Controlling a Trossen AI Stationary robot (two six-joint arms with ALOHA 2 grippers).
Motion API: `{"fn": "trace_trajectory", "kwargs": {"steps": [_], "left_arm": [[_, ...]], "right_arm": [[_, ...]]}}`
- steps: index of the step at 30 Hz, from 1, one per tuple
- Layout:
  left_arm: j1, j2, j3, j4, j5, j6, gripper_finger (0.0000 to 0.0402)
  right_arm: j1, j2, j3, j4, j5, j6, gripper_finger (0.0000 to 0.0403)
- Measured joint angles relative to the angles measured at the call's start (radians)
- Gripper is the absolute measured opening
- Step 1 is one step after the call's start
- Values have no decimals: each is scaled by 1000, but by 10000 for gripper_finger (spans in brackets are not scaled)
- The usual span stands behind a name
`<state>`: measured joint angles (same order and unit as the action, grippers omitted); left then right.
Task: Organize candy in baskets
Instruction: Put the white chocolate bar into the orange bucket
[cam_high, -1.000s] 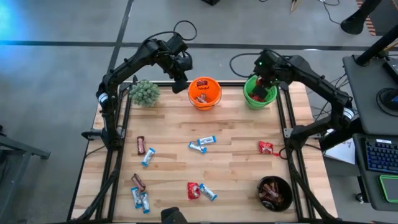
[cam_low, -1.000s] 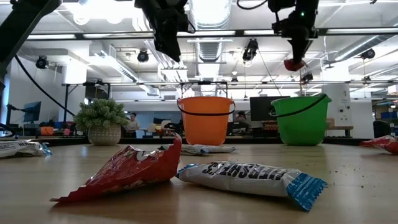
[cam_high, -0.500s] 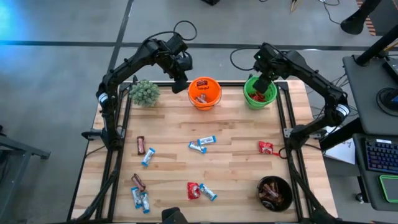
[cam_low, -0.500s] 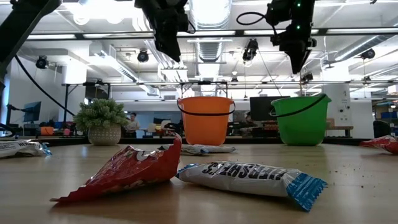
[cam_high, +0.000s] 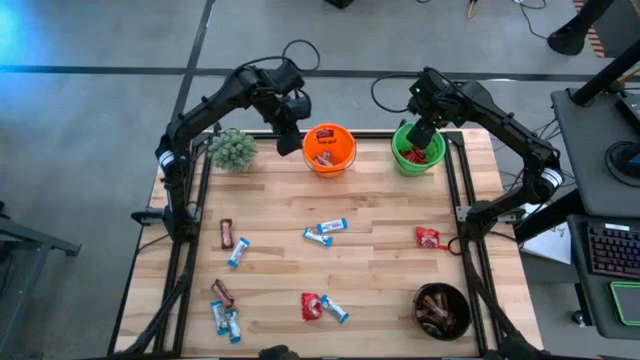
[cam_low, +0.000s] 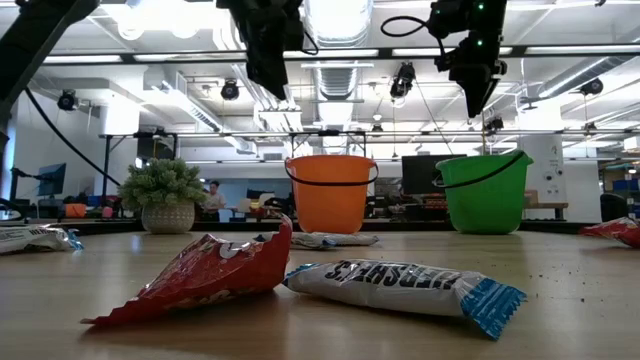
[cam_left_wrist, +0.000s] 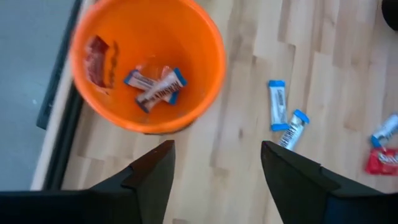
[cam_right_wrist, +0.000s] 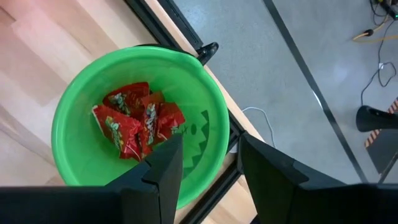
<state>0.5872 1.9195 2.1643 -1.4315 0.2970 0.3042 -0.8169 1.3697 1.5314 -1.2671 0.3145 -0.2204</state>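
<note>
1. Red candies lie in the green pail at the table's far right; blue-and-white bars lie in the orange pail beside it.
2. My right claw hangs wide and empty over the green pail.
3. My left claw, wide and empty, hovers just left of the orange pail.
4. Loose candies dot the table; the black bowl sits near right.

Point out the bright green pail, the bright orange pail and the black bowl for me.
bright green pail (cam_right_wrist: 205, 134): right wrist view, bare inner wall.
bright orange pail (cam_left_wrist: 202, 46): left wrist view, inner wall near the rim.
black bowl (cam_high: 462, 300): high view, its rim at the table's near right corner.
</note>
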Motion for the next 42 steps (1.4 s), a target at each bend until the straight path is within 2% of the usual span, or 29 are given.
{"fn": "trace_trajectory", "kwargs": {"steps": [8,13,22,30,42], "left_arm": [[-104,31,-1,-73,-3,17,218],[-184,51,-2,-73,-91,23,215],[-298,91,-19,-59,-98,-61,214],[-389,105,-139,65,-98,-139,214],[-493,107,-341,199,-97,-236,214]], "right_arm": [[0,0,0,-1,0,-27,151],[0,-1,0,-16,0,-35,148],[0,-4,0,-47,0,1,146],[1,-71,0,-74,-65,35,144],[1,-221,0,-86,-87,60,151]]}}
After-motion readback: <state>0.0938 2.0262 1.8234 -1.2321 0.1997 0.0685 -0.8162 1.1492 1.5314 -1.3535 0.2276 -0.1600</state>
